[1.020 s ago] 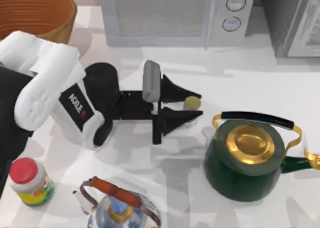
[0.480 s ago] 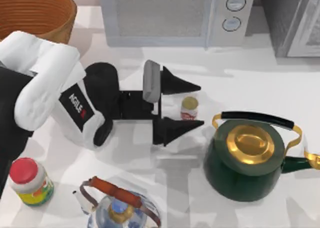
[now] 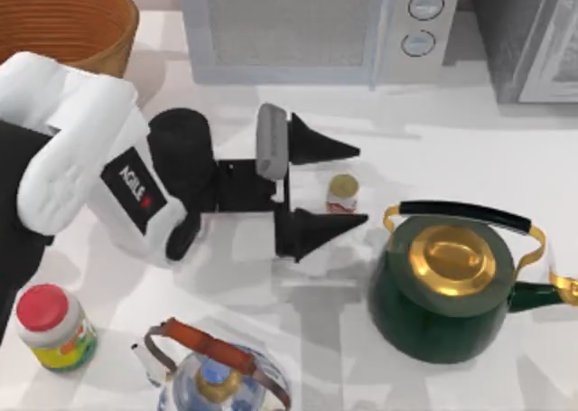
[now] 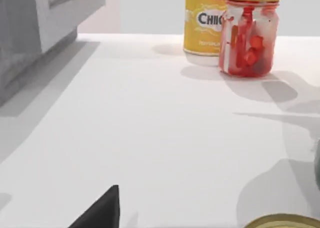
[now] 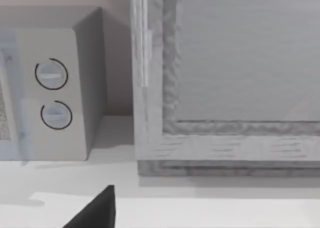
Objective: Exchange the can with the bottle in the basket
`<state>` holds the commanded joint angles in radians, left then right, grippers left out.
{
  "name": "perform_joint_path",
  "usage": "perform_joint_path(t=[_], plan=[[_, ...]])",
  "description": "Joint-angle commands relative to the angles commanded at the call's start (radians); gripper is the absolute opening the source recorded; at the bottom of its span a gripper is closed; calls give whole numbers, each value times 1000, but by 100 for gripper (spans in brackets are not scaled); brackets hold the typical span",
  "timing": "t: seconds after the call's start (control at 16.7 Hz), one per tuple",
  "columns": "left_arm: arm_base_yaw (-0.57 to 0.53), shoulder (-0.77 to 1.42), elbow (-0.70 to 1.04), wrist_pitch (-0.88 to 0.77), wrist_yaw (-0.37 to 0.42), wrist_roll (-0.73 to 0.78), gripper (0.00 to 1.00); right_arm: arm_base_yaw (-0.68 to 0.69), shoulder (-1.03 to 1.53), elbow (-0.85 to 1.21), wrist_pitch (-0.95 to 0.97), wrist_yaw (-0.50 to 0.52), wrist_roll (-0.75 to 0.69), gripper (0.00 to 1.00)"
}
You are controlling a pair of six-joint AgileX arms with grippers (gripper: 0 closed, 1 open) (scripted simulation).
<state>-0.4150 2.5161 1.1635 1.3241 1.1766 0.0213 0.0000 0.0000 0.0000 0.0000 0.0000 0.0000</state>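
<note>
left gripper [image 3: 350, 184] is spread wide open around the can [image 3: 342, 193], just left of the green kettle [image 3: 449, 283]

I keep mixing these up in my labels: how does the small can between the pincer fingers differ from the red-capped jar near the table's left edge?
The can is much smaller than the red-capped jar. The can has a dull gold top and a white body with red markings; the jar has a red cap and a yellow-green label. The can stands between the open fingers of the left pincer; the jar stands alone. Both are upright.

The left arm [image 3: 90, 185] reads "AGILEX"; the yellow canister [image 4: 202, 22] shows "CHIC", cut off.
</note>
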Motion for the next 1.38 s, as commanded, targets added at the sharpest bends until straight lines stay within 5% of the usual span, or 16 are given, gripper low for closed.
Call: perform_joint_path(t=[0.48, 1.38], plan=[[91, -541, -253, -287, -253, -9, 100, 0, 0, 0, 0, 0, 0, 100], [362, -2279, -1018, -1159, -1028, -18, 100, 0, 0, 0, 0, 0, 0, 100]])
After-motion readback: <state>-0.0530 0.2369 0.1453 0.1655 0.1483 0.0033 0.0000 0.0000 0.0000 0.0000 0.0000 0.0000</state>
